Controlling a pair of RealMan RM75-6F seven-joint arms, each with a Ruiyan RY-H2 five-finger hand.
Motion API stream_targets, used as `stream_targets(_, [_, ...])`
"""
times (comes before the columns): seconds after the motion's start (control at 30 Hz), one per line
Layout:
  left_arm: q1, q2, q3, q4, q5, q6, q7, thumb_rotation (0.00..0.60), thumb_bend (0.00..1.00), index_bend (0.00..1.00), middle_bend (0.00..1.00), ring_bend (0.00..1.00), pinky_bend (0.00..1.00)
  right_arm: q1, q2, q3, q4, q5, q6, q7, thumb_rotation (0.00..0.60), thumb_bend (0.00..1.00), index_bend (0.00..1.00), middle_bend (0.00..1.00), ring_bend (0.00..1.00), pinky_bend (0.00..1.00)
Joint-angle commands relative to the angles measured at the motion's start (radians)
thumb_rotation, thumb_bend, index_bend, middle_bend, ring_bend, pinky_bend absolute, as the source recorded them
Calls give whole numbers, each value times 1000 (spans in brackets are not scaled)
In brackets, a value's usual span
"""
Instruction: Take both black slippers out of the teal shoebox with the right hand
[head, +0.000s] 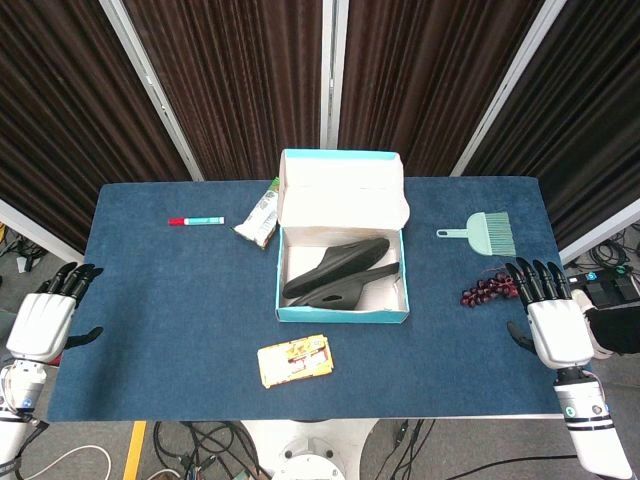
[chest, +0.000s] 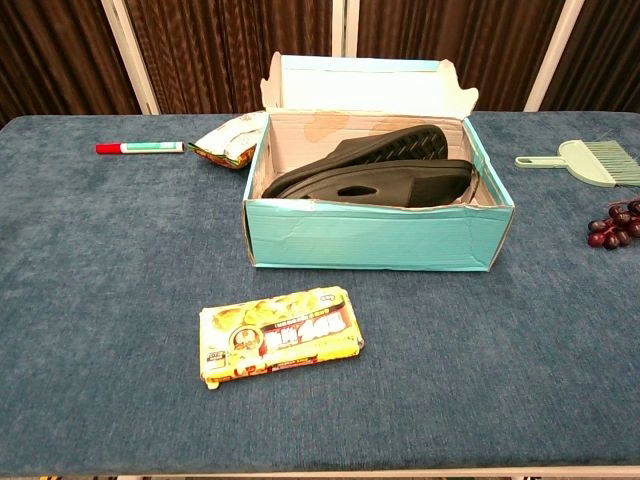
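Observation:
The teal shoebox (head: 341, 312) (chest: 370, 235) stands open at the table's middle, its lid flap up at the back. Two black slippers (head: 338, 272) (chest: 375, 175) lie stacked inside it, leaning across the box. My right hand (head: 553, 315) hovers above the right table edge, fingers apart and holding nothing, well to the right of the box. At the left table edge my left hand (head: 48, 315) is likewise open and empty. Neither hand shows in the chest view.
A yellow snack pack (head: 295, 360) (chest: 280, 334) lies in front of the box. A red-capped marker (head: 195, 220) (chest: 140, 148) and a snack bag (head: 260, 215) (chest: 228, 138) sit to the back left. A teal brush (head: 482, 233) (chest: 585, 160) and dark grapes (head: 487, 290) (chest: 615, 225) lie right.

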Motion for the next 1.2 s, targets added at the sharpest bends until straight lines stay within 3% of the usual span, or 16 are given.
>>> stream_targets(0.03, [1,0,-1,0,-3,0,-1,600,109,150,147,100,348,2,3,2,-5,2,-2,4,600,163,0,41,0,0])
stream_targets(0.77, [15,7,1,21,-6,24,-51,600,109,150,170,100,348,59,7,25,-70,20,-63,-93,600,168,0,71,0,7])
stream_targets(1.2, [27,5,7,35,0,37,-75,600,109,150,171,100,348,167,-26,84,-18,42,-157,-83,600,191,55,142,19,127])
